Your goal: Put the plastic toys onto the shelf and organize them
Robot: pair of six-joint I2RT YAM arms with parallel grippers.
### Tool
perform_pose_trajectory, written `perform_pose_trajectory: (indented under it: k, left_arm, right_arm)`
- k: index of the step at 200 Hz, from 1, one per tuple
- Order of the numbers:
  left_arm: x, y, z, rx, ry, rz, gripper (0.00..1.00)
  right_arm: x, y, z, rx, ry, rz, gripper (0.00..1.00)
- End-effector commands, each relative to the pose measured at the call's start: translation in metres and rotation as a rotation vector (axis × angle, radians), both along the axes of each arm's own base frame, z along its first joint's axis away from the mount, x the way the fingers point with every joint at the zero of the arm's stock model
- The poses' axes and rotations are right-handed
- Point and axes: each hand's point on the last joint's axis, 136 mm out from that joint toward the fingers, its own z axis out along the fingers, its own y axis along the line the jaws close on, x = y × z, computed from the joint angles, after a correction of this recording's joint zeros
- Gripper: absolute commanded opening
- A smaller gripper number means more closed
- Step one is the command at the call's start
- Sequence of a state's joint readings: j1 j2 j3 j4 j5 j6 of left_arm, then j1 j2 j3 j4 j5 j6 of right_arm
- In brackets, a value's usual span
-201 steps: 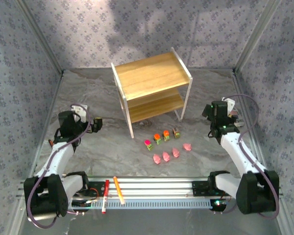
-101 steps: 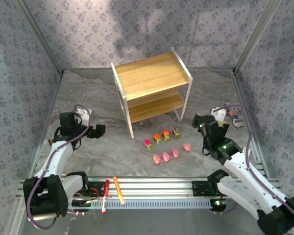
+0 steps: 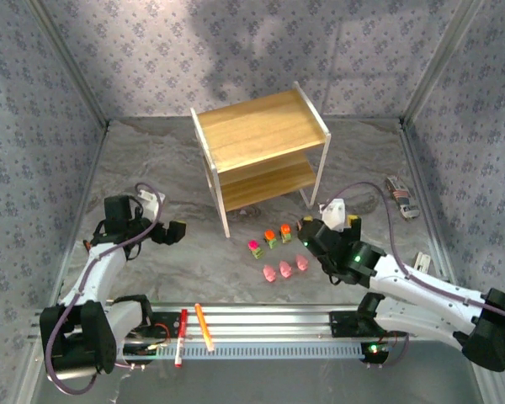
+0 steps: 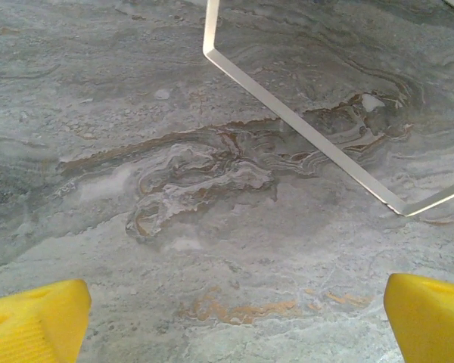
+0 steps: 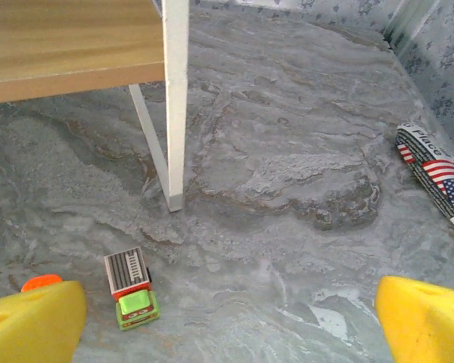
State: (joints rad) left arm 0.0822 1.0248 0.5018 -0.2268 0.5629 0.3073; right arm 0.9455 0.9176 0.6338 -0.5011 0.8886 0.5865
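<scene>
Sitting on desk [image 3: 164, 164] in front of shelf [image 3: 257, 130]: toys [image 3: 285, 269], 2 rows. L jaws, R jaws wide apart, gripping nothing.

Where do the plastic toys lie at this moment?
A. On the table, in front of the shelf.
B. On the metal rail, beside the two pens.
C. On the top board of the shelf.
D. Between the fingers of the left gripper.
A: in the top view the plastic toys lie in two short rows on the table, in front of the shelf, whose top board is bare.
</scene>
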Motion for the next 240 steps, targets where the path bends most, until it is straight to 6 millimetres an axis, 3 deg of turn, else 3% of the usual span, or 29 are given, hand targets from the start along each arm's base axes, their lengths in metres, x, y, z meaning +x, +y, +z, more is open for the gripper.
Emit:
perform_pose_trajectory:
  k: [1,38,78,177,197,216,240]
  left_arm:
    - [-0.007,-0.012,-0.002,-0.009,0.002,-0.080,0.99]
    - [-0.017,-0.024,-0.010,0.014,0.029,-0.153,1.00]
    - [-0.020,-0.028,-0.012,0.017,0.039,-0.171,1.00]
    - [-0.029,-0.037,-0.017,0.033,0.055,-0.226,0.99]
    - [-0.030,-0.038,-0.018,0.036,0.056,-0.233,0.99]
    - [-0.031,-0.038,-0.018,0.039,0.057,-0.234,0.99]
    - [-0.030,-0.037,-0.018,0.041,0.054,-0.228,0.99]
  right_arm:
    - [-0.001,0.004,-0.008,0.028,0.024,-0.015,1.00]
    - [0.000,0.029,-0.037,0.110,0.171,0.072,0.97]
    - [-0.004,0.026,-0.054,0.106,0.224,0.060,0.93]
    - [-0.043,0.016,-0.078,0.107,0.249,0.029,0.66]
    - [-0.051,0.004,-0.085,0.096,0.287,-0.015,0.66]
    - [-0.056,-0.004,-0.091,0.107,0.323,-0.054,0.78]
    - [-0.060,-0.009,-0.102,0.123,0.382,-0.074,0.75]
